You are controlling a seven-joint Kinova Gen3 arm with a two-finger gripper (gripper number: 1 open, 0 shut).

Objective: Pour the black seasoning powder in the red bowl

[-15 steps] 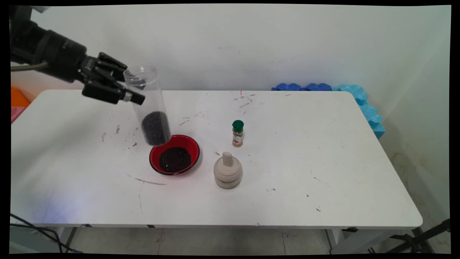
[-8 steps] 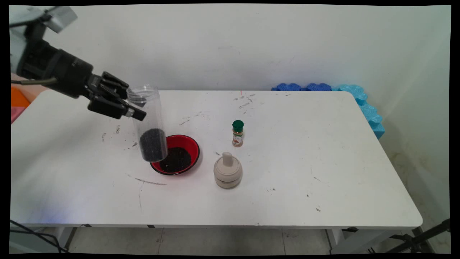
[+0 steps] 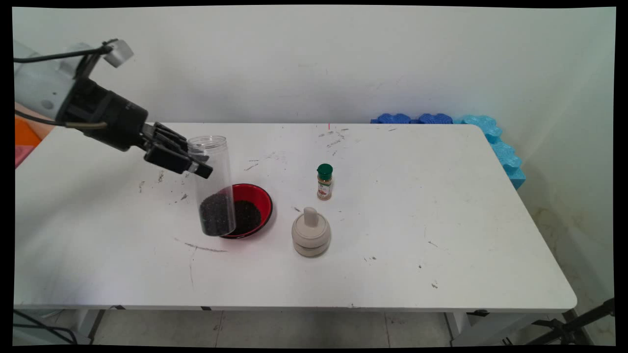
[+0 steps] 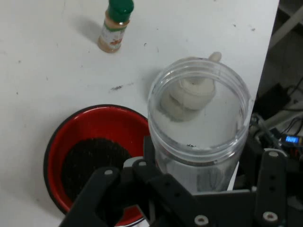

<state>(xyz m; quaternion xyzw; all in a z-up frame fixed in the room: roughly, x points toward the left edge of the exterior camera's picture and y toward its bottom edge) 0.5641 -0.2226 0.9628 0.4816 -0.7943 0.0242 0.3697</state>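
Soft, even room light falls from above on the white counter [image 3: 392,235], leaving only faint shadows under the things on it. The hand view is a little soft, with pale glare on the clear jar [image 4: 199,118] rim.

Gripper [image 3: 196,164] with clear jar [image 3: 213,189] now lower, nearer the table's front, overlapping the red bowl [image 3: 255,208].
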